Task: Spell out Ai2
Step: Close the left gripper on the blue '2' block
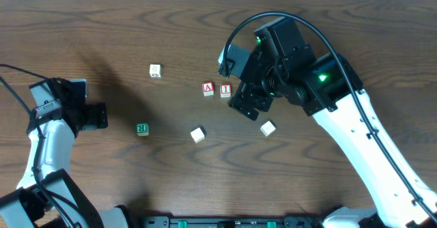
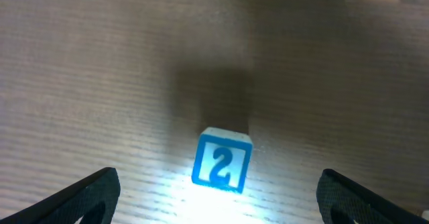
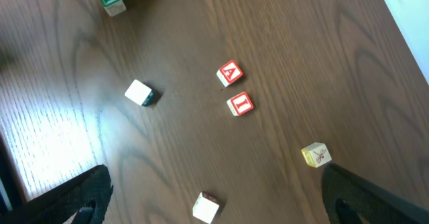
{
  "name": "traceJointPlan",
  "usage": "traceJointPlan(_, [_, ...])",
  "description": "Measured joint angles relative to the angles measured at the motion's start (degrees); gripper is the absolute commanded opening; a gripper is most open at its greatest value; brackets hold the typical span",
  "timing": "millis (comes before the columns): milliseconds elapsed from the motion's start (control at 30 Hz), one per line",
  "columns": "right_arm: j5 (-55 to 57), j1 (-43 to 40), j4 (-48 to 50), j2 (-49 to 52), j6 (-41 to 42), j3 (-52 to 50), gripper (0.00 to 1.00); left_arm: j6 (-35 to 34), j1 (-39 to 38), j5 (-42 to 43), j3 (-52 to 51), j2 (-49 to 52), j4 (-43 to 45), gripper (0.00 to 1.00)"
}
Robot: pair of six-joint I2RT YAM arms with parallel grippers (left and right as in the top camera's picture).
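Note:
A red letter A block (image 1: 208,89) and a red letter I block (image 1: 225,90) lie side by side mid-table; both show in the right wrist view, A (image 3: 229,73) and I (image 3: 240,104). A block with a blue 2 on its face (image 2: 222,160) stands just ahead of my open left gripper (image 2: 218,200), between the finger lines and untouched. In the overhead view the only block ahead of the left gripper (image 1: 99,115) has a green top (image 1: 142,129). My right gripper (image 1: 247,104) is open and empty, raised just right of the I block (image 3: 214,184).
A yellowish block (image 1: 155,70) lies at the back left. Two white blocks lie toward the front, one mid-table (image 1: 198,134) and one by the right arm (image 1: 268,127). A yellow block with a dragonfly picture (image 3: 316,155) shows only in the right wrist view.

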Motion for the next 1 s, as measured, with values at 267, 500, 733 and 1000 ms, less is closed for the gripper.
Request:
traceJointPlan(267, [0.00, 0.00, 0.07, 0.00, 0.00, 0.00, 0.99, 2.43, 0.00, -0.26, 0.00, 2.95, 1.66, 0.96])
traceJointPlan(500, [0.00, 0.00, 0.35, 0.00, 0.00, 0.00, 0.99, 5.22, 0.00, -0.33, 0.00, 5.27, 2.03, 0.96])
traceJointPlan(733, [0.00, 0.00, 0.42, 0.00, 0.00, 0.00, 0.99, 7.76, 0.00, 0.44, 0.00, 7.96, 2.95, 0.98])
traceJointPlan(1000, [0.00, 0.00, 0.48, 0.00, 0.00, 0.00, 0.99, 9.20, 0.00, 1.81, 0.00, 8.59, 3.72, 0.73])
